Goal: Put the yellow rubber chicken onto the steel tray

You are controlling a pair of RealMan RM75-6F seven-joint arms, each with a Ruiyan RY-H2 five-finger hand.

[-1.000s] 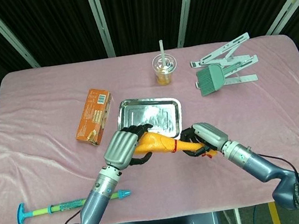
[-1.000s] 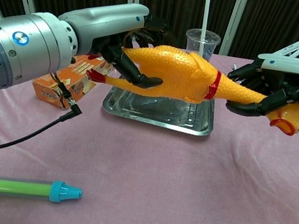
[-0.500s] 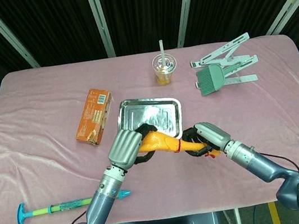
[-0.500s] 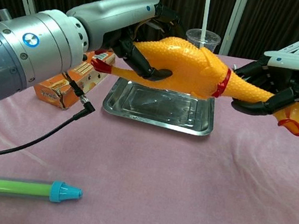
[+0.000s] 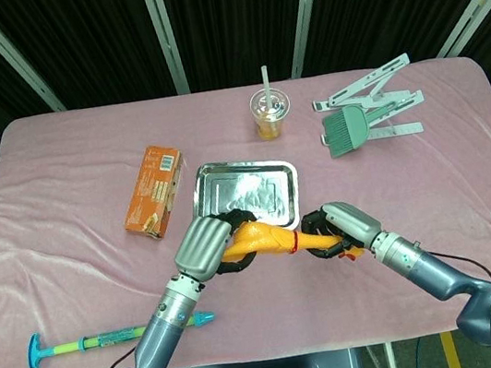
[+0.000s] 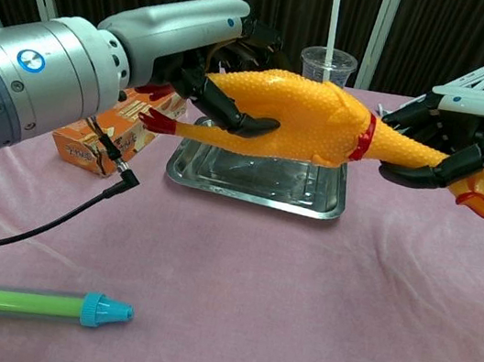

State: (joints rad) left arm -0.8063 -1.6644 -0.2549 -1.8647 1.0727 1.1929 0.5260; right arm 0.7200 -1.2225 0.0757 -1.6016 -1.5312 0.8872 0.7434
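The yellow rubber chicken hangs level in the air just in front of the steel tray, its red-banded neck pointing right. My left hand grips its body and leg end. My right hand holds the neck, with the red-beaked head sticking out past it. In the head view the chicken spans between the left hand and the right hand, just below the tray, which holds nothing.
An orange box lies left of the tray. A plastic cup with a straw stands behind it. A green brush and a folding stand sit at the back right. A green and blue toy lies near the front left edge.
The chicken rose a little with its tail end lifting, then came back down to level. Both hands kept their hold and shifted only slightly.
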